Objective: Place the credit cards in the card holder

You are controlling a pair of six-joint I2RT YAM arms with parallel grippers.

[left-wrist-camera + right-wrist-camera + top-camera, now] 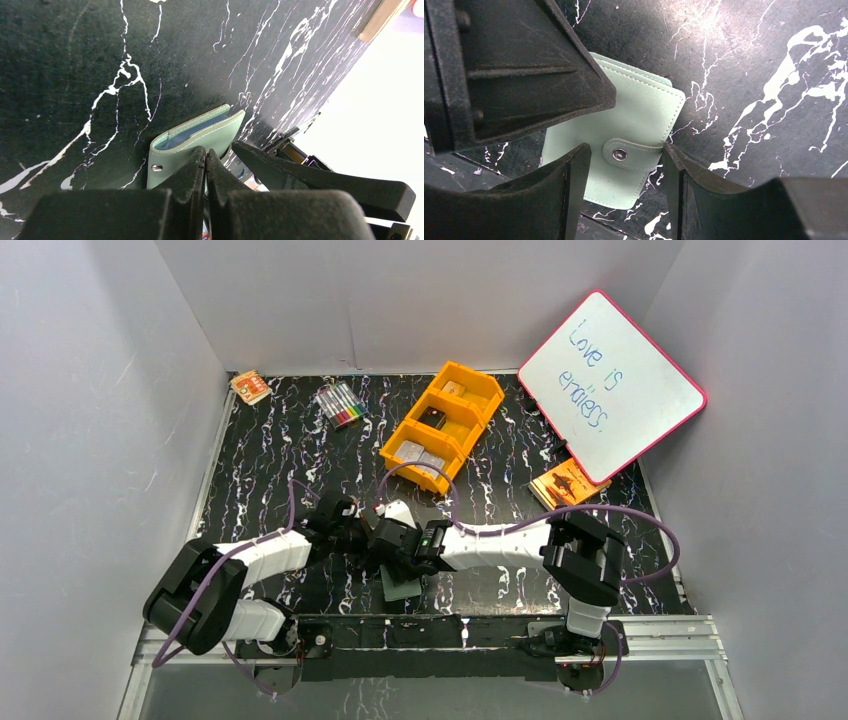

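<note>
The small sage-green soft card holder (639, 110) was held tilted up over the black marbled tabletop (749, 60), near the arm bases. Likely light, limp and thin: pinch one cover edge. The left gripper (205, 152) was pressed together at its edge; the right gripper (624, 155) stood apart astride the snap tab

- Top view: bright, even light; soft shadows on the black marbled table (260, 470).
- Left wrist view: right side blown out white.
- Right wrist view: card holder (639, 125) sharp, close foreground slightly soft.
</note>
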